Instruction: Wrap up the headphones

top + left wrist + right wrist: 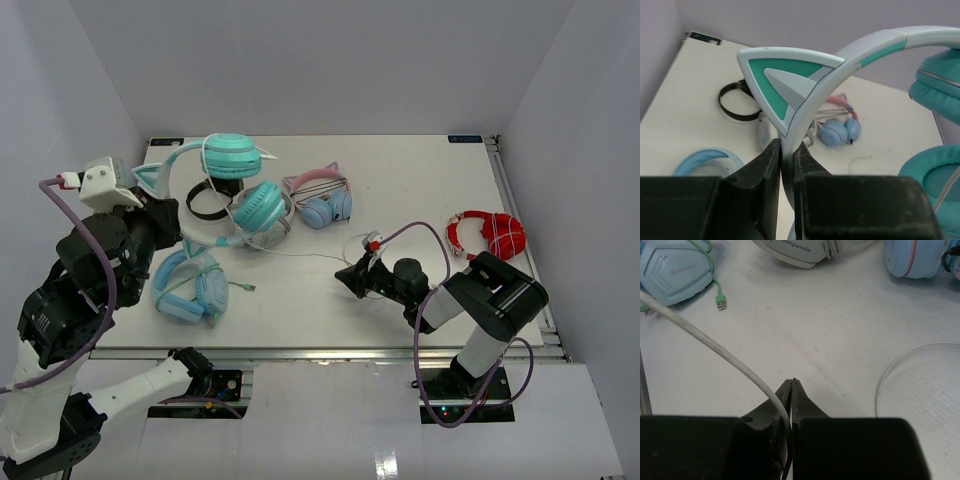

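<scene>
The headphones (245, 180), with teal ear cups, a white headband and teal cat ears, are lifted at the back left of the table. My left gripper (172, 222) is shut on the headband just below one cat ear (785, 85); in the left wrist view the gripper (787, 150) pinches the band. The thin white cable (300, 255) runs from the upper cup across the table to my right gripper (350, 277). In the right wrist view the gripper (792, 387) is shut on the cable (715, 342), low over the table.
A light-blue pair (190, 285) with a green cord lies at the front left. A blue pair with pink cat ears (322, 200) lies mid-table. A red pair (487, 233) lies at the right. A black band (207, 200) lies under the lifted headphones.
</scene>
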